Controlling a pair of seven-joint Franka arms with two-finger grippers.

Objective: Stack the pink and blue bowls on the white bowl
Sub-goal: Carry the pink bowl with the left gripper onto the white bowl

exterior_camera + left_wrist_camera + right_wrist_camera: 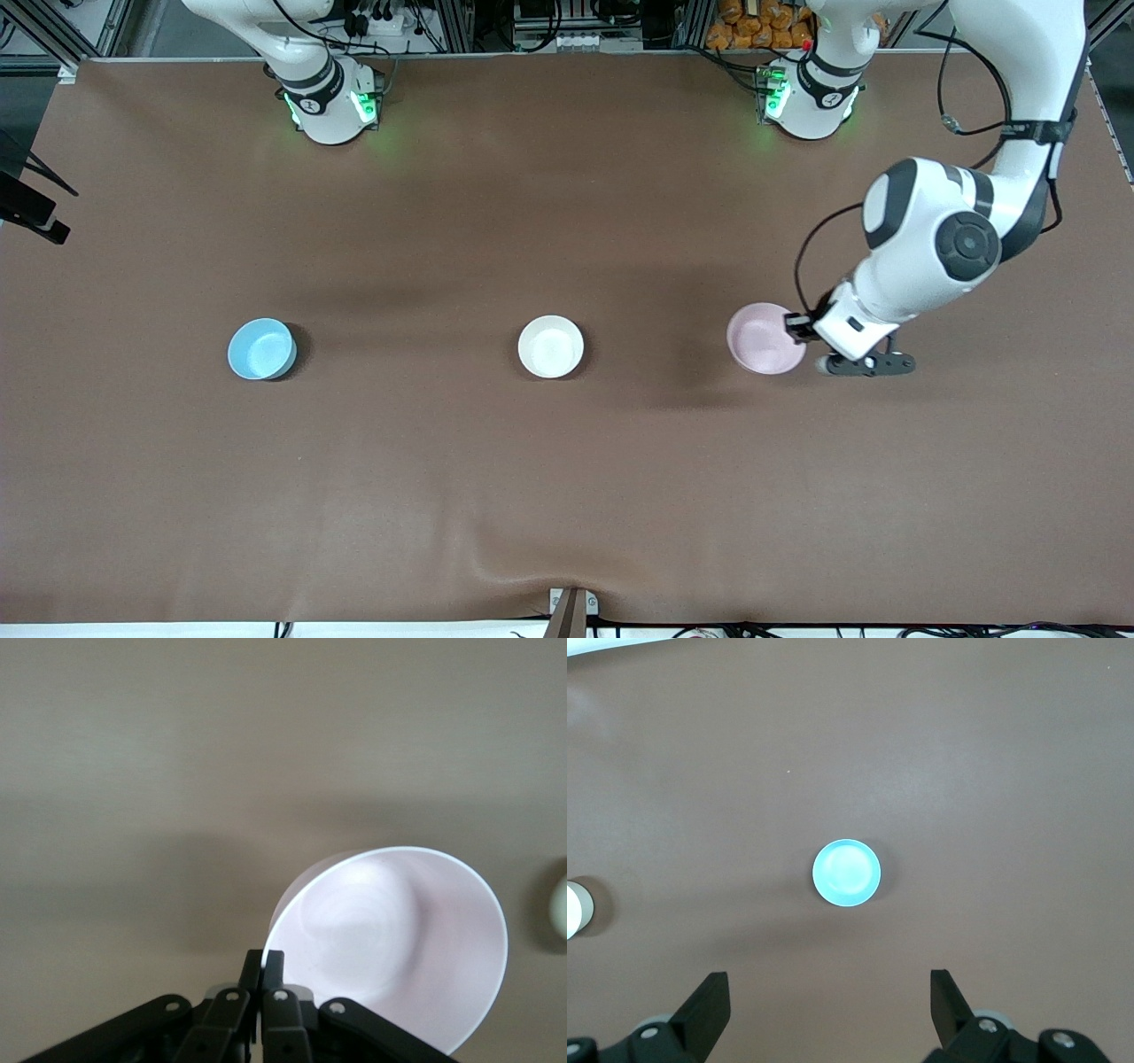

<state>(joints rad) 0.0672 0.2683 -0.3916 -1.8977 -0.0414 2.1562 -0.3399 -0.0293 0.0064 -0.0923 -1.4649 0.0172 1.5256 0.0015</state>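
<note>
The pale pink bowl [764, 338] is toward the left arm's end of the table. My left gripper [797, 328] is shut on its rim at the edge toward that end. The left wrist view shows the fingers [263, 955] pinched on the rim of the pink bowl [399, 943]. The bowl is off the table. The white bowl [551, 346] sits mid-table. The sky blue bowl [261, 348] sits toward the right arm's end. My right gripper [830, 979] is open and empty, high over the blue bowl [846, 872], and is partly in the front view, at its left edge.
The brown table cover [567, 487] has a wrinkle near the front edge by a small clamp [571, 607]. The white bowl also shows at the edge of the left wrist view [560, 912] and of the right wrist view [576, 908].
</note>
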